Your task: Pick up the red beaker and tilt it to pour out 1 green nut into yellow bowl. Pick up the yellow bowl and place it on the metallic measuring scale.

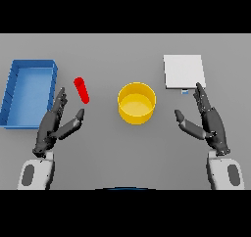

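Fingers of both hands straight and spread, holding nothing. Left hand (53,125) low on the left side of the grey table (108,148), palm turned inward, fingertips pointing up and away, thumb angled toward the centre. Red beaker (82,90) just beyond that thumb tip, apart from it, leaning with its upper end toward the left; contents not visible. Blue tray (14,91) at far left, beside the left hand's fingertips, open side up. Yellow bowl (137,103) mid-table, upright, between the two hands and touched by neither; interior plain yellow. Right hand (210,123) low on the right, mirror pose, thumb pointing toward the bowl but well short of it. Metallic measuring scale (184,71) a pale square plate at upper right, beyond the right fingertips, with a small blue mark at its near edge. Bowl and scale stand apart.
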Robot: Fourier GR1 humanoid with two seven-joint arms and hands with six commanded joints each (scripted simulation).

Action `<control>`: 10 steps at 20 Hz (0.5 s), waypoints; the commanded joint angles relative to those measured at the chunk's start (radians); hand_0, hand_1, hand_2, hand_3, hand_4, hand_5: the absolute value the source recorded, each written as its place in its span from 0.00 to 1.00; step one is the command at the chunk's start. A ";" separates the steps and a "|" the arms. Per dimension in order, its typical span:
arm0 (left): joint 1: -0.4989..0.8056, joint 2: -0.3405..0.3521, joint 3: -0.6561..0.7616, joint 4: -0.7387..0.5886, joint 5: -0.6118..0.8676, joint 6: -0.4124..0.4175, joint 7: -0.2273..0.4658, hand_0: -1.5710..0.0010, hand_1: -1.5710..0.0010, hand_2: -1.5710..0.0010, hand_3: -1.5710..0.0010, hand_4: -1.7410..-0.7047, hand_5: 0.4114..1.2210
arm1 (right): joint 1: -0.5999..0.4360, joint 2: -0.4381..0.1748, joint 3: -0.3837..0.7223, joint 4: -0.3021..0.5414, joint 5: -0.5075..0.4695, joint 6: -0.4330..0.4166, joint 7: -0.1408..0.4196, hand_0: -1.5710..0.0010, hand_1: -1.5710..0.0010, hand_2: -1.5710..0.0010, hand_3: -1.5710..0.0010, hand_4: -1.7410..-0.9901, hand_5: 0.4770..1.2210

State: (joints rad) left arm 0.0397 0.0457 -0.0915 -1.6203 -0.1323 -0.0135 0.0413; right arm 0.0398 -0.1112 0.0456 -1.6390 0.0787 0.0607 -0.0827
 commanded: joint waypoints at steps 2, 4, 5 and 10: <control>-0.068 -0.008 0.017 0.073 -0.007 0.016 0.005 1.00 1.00 1.00 1.00 0.51 0.31 | 0.002 0.001 0.002 0.003 0.002 0.003 -0.008 1.00 1.00 1.00 1.00 0.59 0.20; -0.112 -0.011 0.025 0.137 -0.018 0.025 -0.020 1.00 1.00 1.00 1.00 0.51 0.31 | 0.001 0.004 -0.001 0.004 -0.002 0.002 -0.005 1.00 1.00 1.00 1.00 0.60 0.19; -0.147 -0.009 0.039 0.174 -0.016 0.030 -0.027 1.00 1.00 1.00 1.00 0.51 0.30 | 0.001 0.007 -0.001 0.010 -0.002 0.001 0.006 1.00 1.00 1.00 1.00 0.60 0.19; -0.286 -0.010 0.086 0.341 -0.013 0.049 -0.067 1.00 1.00 1.00 1.00 0.50 0.28 | 0.003 0.003 -0.006 0.010 0.005 -0.005 -0.004 1.00 1.00 1.00 1.00 0.59 0.20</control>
State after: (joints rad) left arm -0.2471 0.0365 -0.0049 -1.2797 -0.1452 0.0361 -0.0231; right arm 0.0435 -0.1085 0.0399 -1.6286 0.0832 0.0562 -0.0876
